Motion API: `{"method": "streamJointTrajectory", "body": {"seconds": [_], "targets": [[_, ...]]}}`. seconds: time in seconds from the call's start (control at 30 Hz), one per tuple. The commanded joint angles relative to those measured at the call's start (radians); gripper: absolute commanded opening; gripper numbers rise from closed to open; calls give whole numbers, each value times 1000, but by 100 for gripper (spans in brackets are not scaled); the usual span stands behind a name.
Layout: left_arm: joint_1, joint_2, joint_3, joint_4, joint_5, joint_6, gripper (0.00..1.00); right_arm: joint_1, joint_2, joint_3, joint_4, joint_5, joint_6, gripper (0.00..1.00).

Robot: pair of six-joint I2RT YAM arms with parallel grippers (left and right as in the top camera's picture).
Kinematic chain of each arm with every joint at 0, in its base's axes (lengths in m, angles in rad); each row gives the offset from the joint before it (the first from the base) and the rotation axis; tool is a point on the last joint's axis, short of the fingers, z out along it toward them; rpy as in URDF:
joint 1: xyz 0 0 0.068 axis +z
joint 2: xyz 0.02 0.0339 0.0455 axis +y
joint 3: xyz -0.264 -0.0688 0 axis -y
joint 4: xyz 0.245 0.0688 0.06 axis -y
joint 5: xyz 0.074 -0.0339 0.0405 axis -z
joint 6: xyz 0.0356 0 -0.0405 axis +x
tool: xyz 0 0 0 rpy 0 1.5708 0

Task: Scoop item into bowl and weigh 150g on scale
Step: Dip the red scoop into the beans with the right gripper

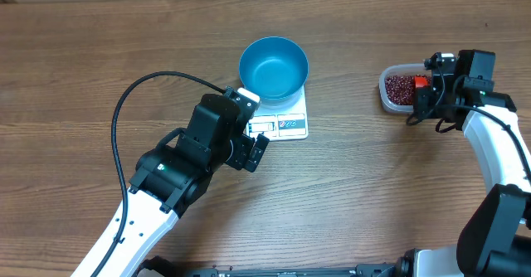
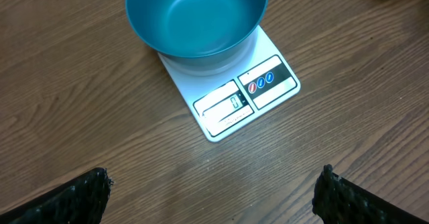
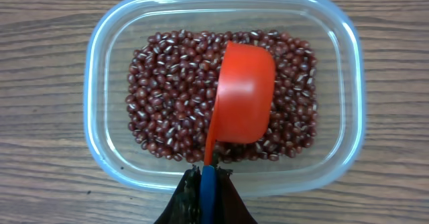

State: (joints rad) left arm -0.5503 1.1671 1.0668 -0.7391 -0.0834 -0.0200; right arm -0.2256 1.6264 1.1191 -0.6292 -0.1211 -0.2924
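Tabletop (image 1: 75,78), brown wood grain, scale (image 1: 292,124) near centre

On my wooden bench (image 1: 373,194), far right: a clear plastic tub (image 3: 97,83) with an orange-red scoop (image 3: 244,96) inside.

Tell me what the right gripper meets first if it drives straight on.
Probably the beans in the clear tub: the right gripper points down into it, and its red scoop would touch them first. Depth unclear.

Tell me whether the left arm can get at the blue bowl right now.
Probably yes. The left tool is open and faces the bowl, which sits on the scale; nothing stands between them.
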Motion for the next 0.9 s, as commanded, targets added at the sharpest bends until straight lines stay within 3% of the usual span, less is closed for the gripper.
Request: {"method": "streamJointTrajectory", "body": {"seconds": [0.0, 0.87], "targets": [[-6, 6, -6, 3, -9, -10, 99, -1, 17, -7, -8, -61, -5, 4], [-6, 6, -6, 3, -9, -10, 100, -1, 21, -7, -12, -185, -4, 4]]}}
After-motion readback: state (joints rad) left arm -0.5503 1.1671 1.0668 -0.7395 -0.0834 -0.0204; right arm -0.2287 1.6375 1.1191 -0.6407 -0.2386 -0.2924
